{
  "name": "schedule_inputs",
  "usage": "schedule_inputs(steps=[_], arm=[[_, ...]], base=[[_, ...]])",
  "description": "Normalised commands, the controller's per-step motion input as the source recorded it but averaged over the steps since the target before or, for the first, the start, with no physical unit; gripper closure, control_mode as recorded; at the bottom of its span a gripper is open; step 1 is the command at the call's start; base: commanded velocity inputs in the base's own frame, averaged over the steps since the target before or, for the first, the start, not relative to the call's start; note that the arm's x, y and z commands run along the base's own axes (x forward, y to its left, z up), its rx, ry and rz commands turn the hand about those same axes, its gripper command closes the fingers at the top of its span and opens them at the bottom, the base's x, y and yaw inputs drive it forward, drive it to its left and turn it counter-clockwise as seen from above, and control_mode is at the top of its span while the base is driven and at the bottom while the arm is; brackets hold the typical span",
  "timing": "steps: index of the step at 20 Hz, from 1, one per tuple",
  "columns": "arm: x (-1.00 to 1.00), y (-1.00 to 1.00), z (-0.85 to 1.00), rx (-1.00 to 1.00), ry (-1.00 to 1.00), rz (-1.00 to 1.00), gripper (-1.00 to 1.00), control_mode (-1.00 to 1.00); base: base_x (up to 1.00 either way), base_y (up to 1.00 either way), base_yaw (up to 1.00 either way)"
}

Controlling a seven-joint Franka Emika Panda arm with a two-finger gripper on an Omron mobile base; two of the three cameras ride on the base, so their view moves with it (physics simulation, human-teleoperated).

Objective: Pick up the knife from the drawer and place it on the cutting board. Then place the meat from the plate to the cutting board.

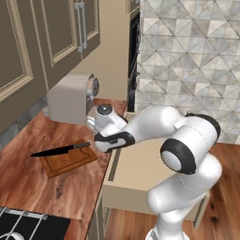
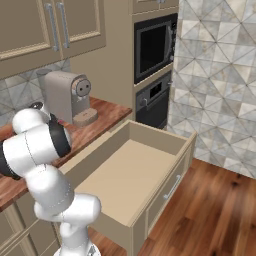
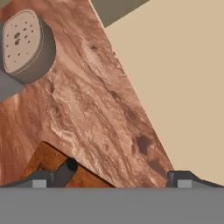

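The knife (image 1: 58, 151) lies flat across the reddish-brown cutting board (image 1: 70, 163) on the wooden counter, blade pointing left. My gripper (image 1: 97, 142) hovers just right of the handle end, over the counter's edge. In the hand view my gripper (image 3: 111, 179) is open, fingertips (image 3: 39, 180) wide apart with nothing between them. The knife's handle end (image 3: 65, 170) and a corner of the cutting board (image 3: 43, 158) sit beside the left tip. The drawer (image 2: 125, 175) stands pulled out, its pale inside (image 3: 183, 87) bare. The plate and the meat are out of view.
A beige coffee machine (image 1: 70, 98) stands at the back of the counter, its drip tray (image 3: 24, 41) close to the hand. A black stove (image 1: 23, 226) lies at the near left. Built-in ovens (image 2: 155, 47) rise behind the drawer.
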Motion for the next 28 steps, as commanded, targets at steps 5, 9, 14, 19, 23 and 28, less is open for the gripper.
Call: schedule_inputs(steps=[5,9,14,19,23,28], arm=[[-0.47,-0.38,0.53,0.08,-0.06,0.0,-1.0,-1.0],[-0.49,-0.35,0.59,0.09,-0.02,0.0,-1.0,-1.0],[-0.49,-0.34,0.66,0.08,0.0,-0.02,-1.0,-1.0],[-0.46,-0.29,0.67,0.07,0.0,-0.03,-1.0,-1.0],[-0.41,-0.24,0.69,0.05,0.0,-0.05,-1.0,-1.0],[-0.21,-0.07,0.38,0.01,0.01,-0.06,-1.0,-1.0]], base=[[0.0,0.0,0.0],[0.0,0.0,0.0],[0.0,0.0,0.0],[0.0,0.0,0.0],[0.0,0.0,0.0],[0.0,0.0,0.0]])
